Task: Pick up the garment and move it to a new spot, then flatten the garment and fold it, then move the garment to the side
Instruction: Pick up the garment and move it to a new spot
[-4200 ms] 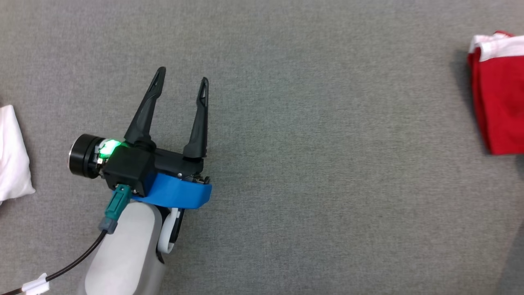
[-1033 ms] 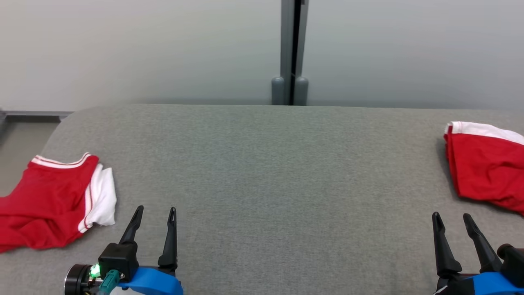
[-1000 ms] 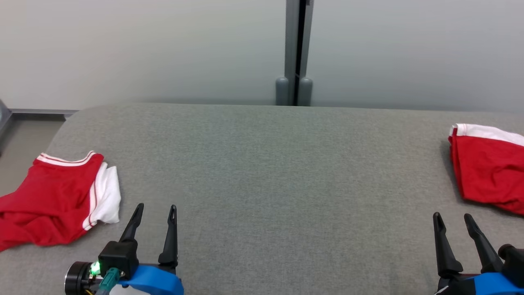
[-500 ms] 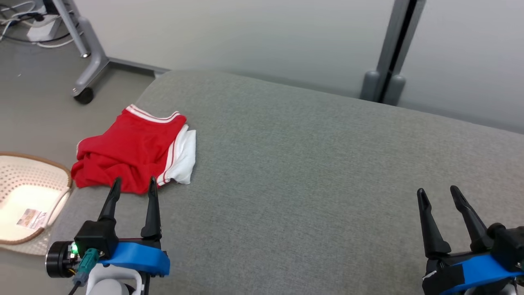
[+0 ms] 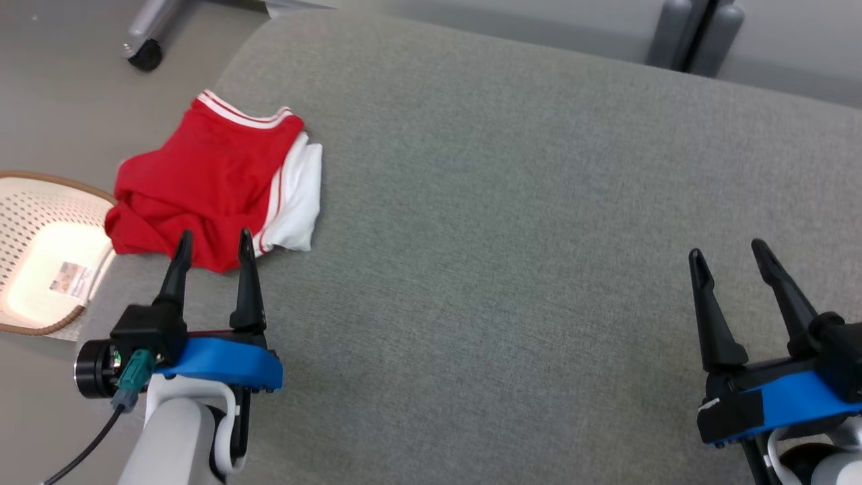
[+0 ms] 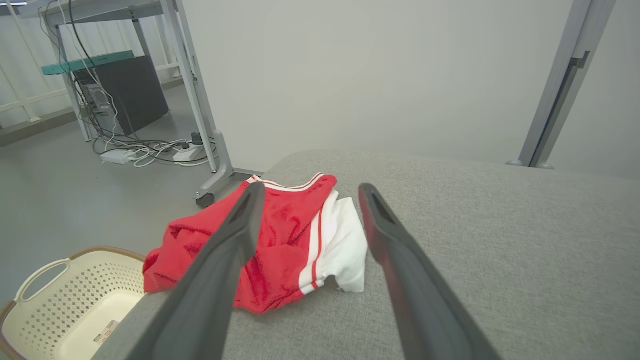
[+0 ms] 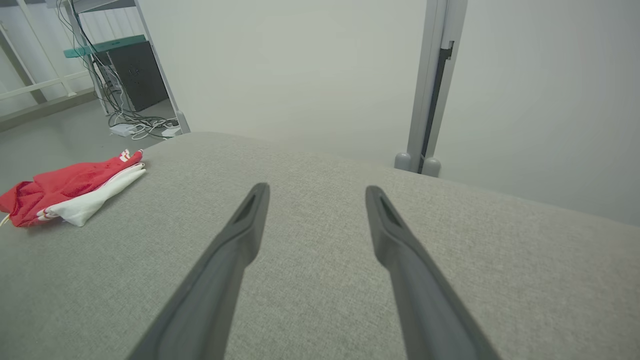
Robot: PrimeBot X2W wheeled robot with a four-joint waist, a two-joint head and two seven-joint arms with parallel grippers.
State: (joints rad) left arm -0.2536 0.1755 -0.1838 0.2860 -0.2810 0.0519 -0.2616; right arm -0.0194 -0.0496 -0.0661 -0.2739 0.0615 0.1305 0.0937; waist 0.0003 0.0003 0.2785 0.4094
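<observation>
The head camera is swinging left and down compared with a second ago, so the whole picture is shifting rather than the things in it; the crumpled red-and-white garment (image 5: pixel 202 168) is now sitting high on the left of the head view, lying at the left end of the grey surface (image 5: pixel 505 202), just beside a basket (image 5: pixel 30 215) on the floor; the left gripper (image 5: pixel 214 236) is hovering spread and empty, its tips overlapping the garment's near edge in the head view, while in the left wrist view the cloth is seeming to lie just ahead of them; the right gripper (image 5: pixel 726 249) is likewise waiting spread and empty, well apart from the garment; I judge the pick-up is only now beginning; a label (image 5: pixel 71 277) is lying in the basket, its print too small to read; the garment is showing no legible writing.
</observation>
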